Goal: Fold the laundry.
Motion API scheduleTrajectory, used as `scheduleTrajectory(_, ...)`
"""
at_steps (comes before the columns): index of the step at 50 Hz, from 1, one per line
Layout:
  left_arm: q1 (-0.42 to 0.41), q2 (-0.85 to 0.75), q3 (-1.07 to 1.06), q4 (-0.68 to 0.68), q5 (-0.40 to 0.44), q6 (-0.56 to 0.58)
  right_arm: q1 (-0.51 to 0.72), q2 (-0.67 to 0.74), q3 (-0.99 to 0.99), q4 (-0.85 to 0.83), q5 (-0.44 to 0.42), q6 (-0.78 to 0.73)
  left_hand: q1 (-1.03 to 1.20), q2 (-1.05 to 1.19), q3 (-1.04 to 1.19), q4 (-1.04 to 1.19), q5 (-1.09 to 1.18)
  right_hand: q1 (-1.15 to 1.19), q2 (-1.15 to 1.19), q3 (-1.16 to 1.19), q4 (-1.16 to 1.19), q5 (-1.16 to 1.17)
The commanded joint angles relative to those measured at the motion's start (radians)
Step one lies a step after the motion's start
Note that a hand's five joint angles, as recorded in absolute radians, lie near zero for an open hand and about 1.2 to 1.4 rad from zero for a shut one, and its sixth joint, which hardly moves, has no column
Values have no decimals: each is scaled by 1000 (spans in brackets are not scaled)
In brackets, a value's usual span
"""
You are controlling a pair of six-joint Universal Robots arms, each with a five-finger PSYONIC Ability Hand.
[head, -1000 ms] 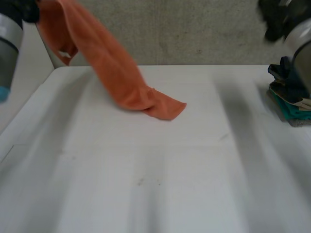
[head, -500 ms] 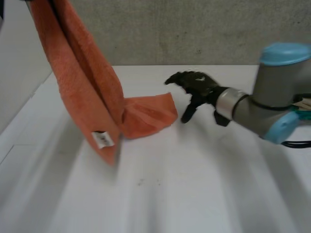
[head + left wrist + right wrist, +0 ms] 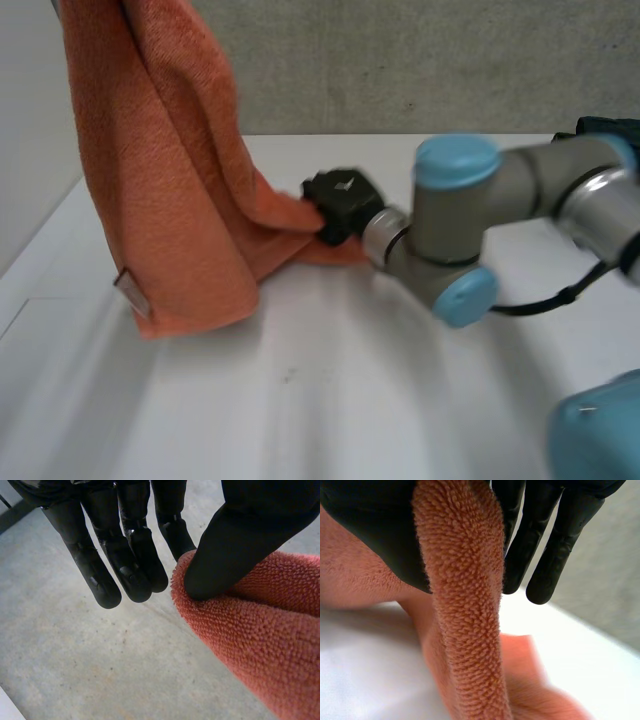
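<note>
An orange towel [image 3: 170, 200] hangs from high at the left, and its lower end trails on the white table [image 3: 330, 400]. In the left wrist view my left hand [image 3: 240, 545] pinches a folded edge of the towel [image 3: 260, 645] between its thumb and straight fingers [image 3: 125, 560]. My right arm reaches in from the right. Its right hand [image 3: 340, 205] is at the towel's low end on the table. In the right wrist view the right hand [image 3: 375, 525] clamps a thick fold of the towel [image 3: 465, 610] between thumb and fingers [image 3: 555, 535].
A white tag [image 3: 130, 287] shows at the hanging towel's bottom corner. A dark pile of other laundry [image 3: 612, 126] sits at the table's far right edge. A grey wall [image 3: 400, 60] stands behind the table, whose left edge runs close under the towel.
My right hand has swung in leftward from open beside the towel's low end and closed on it. The hanging towel has come nearer and is held higher.
</note>
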Motion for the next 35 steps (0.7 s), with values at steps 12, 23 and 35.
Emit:
scheduleTrajectory(12,59,-254,-164,0,-2,0,-92,-546,705,221,171,-453,259,199,203,193,230,417,226,213,211,237)
scheduleTrajectory(23,28,-311,-168,-5,-16,0,-141,-537,656,219,128,-240,259,199,203,193,230,-805,-995,-1009,-1011,-984)
scheduleTrajectory(35,28,-234,-236,-3,-10,0,-410,-560,679,360,-61,-316,259,199,203,193,230,-666,-856,-870,-872,-845)
